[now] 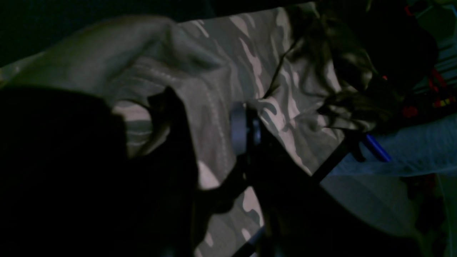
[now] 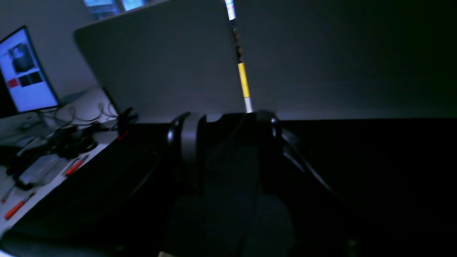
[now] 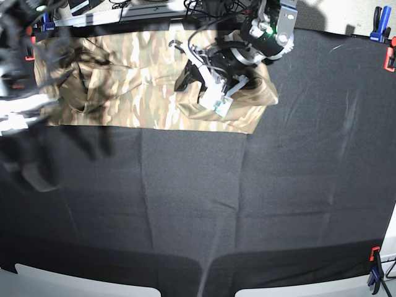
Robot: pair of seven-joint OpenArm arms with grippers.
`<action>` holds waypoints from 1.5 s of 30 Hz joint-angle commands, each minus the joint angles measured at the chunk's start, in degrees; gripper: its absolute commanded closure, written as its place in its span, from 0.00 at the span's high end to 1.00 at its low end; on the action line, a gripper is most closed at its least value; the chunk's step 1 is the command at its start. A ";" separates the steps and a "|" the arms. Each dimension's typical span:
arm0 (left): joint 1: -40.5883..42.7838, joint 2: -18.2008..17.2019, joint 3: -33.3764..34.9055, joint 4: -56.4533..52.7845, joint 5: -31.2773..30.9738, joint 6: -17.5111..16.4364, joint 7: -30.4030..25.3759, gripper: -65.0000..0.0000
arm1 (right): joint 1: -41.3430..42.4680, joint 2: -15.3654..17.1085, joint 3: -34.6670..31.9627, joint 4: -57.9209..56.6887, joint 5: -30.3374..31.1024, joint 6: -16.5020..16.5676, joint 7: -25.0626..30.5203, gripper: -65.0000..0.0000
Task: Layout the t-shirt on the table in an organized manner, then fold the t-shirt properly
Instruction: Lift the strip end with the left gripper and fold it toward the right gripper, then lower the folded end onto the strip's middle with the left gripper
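The camouflage t-shirt (image 3: 136,80) lies spread along the far edge of the black table (image 3: 247,204), its right part bunched and raised. My left gripper (image 3: 210,86) sits over that right part. In the left wrist view the left gripper (image 1: 205,117) is shut on the t-shirt (image 1: 250,64), with a hemmed fold draped around its dark fingers (image 1: 242,128). My right gripper (image 2: 228,142) stands open above the black cloth with nothing between its fingers (image 2: 187,150). The right arm (image 3: 18,80) shows as a blur at the table's left edge, beside the shirt's left end.
Blue and red clamps (image 3: 375,15) hold the cloth at the far right corner, another clamp (image 3: 373,272) at the near right. Cables and gear crowd the far edge (image 3: 154,7). A monitor (image 2: 25,71), tools (image 2: 43,167) and a grey partition (image 2: 160,64) stand beyond the table.
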 commanded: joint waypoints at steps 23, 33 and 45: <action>-0.20 1.07 8.20 0.87 -2.03 -2.75 -8.07 0.62 | 0.55 0.63 4.87 0.85 3.23 0.66 -2.71 0.35; -5.33 1.09 14.49 6.69 2.05 -8.63 -5.92 0.62 | 0.55 0.66 4.87 0.85 2.60 0.66 -3.74 0.35; -2.43 -2.73 14.38 27.54 31.74 24.81 8.50 0.61 | 0.55 0.63 4.85 0.85 2.51 0.68 -3.74 0.35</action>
